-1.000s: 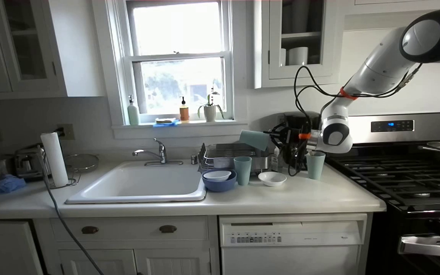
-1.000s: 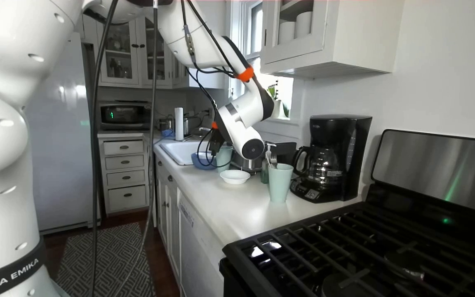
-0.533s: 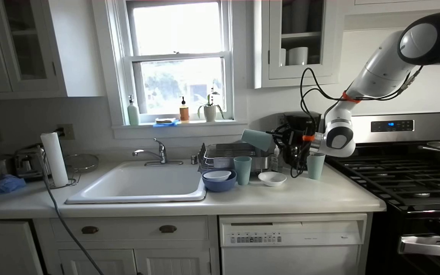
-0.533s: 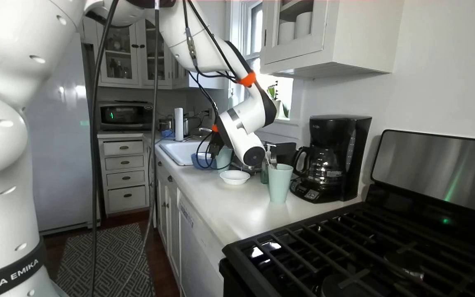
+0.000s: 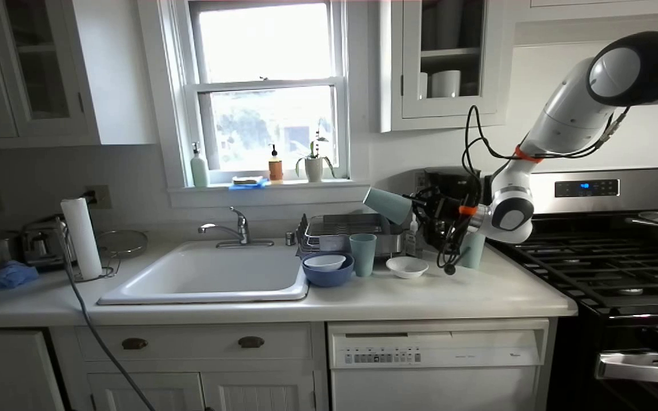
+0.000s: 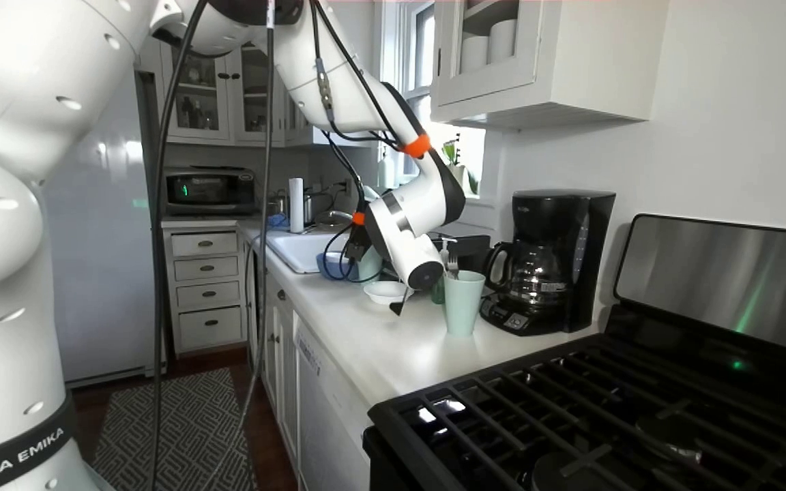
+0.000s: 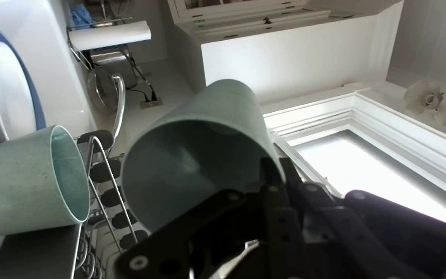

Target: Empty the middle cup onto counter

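I've got the black two-finger gripper pinched onto the rim of the small pale teal-green tumbler, holding it up off the long off-white worktop. In an exterior view it's tilted, mouth facing roughly four o'clock. Inside's shaded, but I can tell nothing's in there. From it, a look-alike teal cup stands upright at seven o'clock, and a shallow round white bowl sits around half past five.
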### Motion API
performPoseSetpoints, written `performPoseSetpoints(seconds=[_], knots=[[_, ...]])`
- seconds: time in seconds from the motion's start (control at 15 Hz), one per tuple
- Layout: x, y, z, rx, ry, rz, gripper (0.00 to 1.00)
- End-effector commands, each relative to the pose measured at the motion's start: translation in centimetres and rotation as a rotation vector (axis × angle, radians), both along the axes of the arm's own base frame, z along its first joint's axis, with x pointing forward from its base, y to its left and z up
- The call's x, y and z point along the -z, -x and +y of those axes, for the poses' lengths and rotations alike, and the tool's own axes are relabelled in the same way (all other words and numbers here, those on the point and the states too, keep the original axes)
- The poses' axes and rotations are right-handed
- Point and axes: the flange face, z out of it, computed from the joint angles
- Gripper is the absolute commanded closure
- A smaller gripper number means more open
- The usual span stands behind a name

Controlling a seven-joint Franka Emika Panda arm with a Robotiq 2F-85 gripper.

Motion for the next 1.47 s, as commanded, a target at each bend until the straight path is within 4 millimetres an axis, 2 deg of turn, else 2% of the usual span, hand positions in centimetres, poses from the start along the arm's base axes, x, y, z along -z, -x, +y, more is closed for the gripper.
performPoseSetpoints(seconds=[0.0, 0.27, 0.47, 0.8, 1.13, 1.4], knots=[[0.6, 0.1, -0.5, -0.011, -0.043, -0.011, 0.99], [0.8, 0.3, -0.6, -0.018, -0.037, 0.003, 0.99], [-0.1, 1.1, -0.8, -0.006, -0.008, 0.023, 0.99], [-1.4, 3.7, -1.6, 0.083, 0.103, 0.114, 0.99], [-5.0, 6.9, -1.4, 0.168, 0.241, 0.213, 0.99], [-8.6, 9.1, -0.9, 0.241, 0.446, 0.298, 0.99]])
